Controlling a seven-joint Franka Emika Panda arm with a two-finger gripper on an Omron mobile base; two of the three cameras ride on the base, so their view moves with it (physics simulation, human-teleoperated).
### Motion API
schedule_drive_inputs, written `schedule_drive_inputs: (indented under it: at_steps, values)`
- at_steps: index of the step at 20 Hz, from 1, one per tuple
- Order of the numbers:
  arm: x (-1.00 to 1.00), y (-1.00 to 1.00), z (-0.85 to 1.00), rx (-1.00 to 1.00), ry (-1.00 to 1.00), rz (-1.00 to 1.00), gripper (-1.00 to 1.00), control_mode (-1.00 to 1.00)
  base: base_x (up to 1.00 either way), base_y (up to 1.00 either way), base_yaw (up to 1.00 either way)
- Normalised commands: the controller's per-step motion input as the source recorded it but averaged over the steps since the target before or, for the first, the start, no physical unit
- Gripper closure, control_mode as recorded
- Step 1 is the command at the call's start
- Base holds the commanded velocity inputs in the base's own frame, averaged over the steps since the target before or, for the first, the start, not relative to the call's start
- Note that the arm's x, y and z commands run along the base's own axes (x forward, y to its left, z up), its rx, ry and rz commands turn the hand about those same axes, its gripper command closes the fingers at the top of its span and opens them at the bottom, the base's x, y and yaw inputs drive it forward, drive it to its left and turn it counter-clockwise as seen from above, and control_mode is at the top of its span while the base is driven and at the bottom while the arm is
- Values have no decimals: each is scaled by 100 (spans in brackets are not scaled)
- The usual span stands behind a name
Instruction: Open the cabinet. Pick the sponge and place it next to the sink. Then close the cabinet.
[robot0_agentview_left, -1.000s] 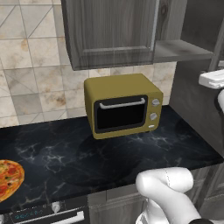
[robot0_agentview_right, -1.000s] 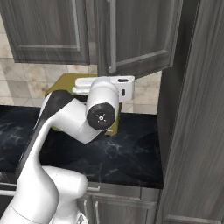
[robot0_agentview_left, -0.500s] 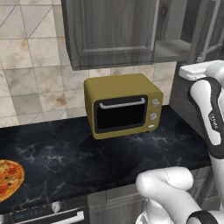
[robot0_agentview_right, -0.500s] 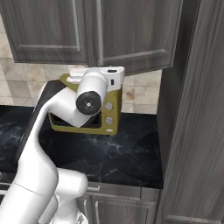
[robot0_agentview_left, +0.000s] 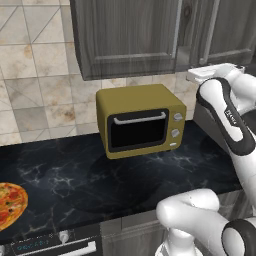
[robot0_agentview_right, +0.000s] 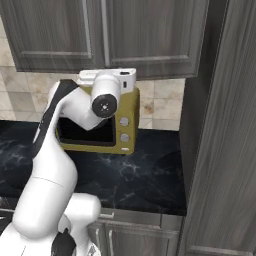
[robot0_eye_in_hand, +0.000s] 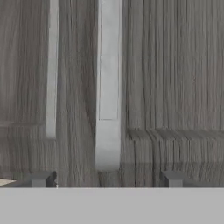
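While right door slightly ajar — end effector (robot0_eye_in_hand: 107, 178) wide, facing cabinet (robot0_eye_in_hand: 175, 87) handle (robot0_eye_in_hand: 107, 87).

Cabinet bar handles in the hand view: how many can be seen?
2: one silver handle runs down the middle, straight ahead of the gripper; a second handle stands left of it on the cabinet.

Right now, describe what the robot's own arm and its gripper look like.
The arm is glossy white with rounded, tube-like links and dark grey to black bands at its joints. One link carries small dark lettering, too small to read. A round dark cap with a pale centre closes a joint near the wrist. The gripper ends in two small, blocky dark grey jaws.
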Motion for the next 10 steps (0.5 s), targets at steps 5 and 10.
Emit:
schedule_drive_inputs:
  at_steps: [5, 10]
  values:
    - [60, 0, 7, 0, 5, 13, -100, -100, 0, 0, 0]
    - [61, 0, 4, 0, 1, 8, -100, -100, 0, 0, 0]
